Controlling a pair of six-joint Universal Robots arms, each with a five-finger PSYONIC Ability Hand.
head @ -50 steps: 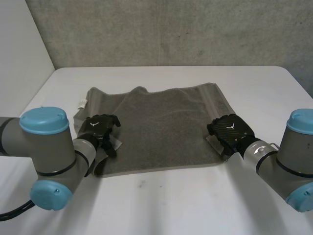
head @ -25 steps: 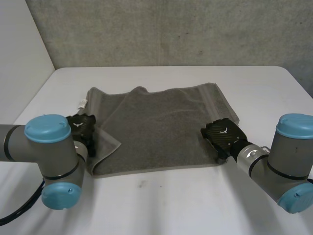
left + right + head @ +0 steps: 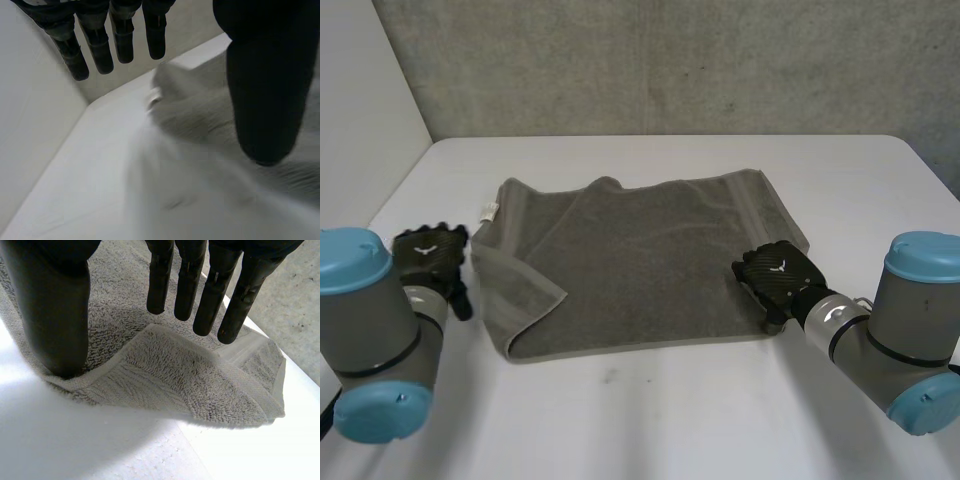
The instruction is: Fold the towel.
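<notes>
Here, noted towel [image 3: 650,260] lying on table [image 3: 670,420], left hand [image 3: 430,255] slack and empty beside its left edge, right hand [image 3: 778,275] unclenched over its near right corner; judged one-sided lift likely to skew fold.

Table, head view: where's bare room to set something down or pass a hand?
Free: the table strip along the near edge of the towel, and the band from its far edge to the wall. Crowded: the left hand beside the towel's left edge, and the right hand at its near right corner.
</notes>
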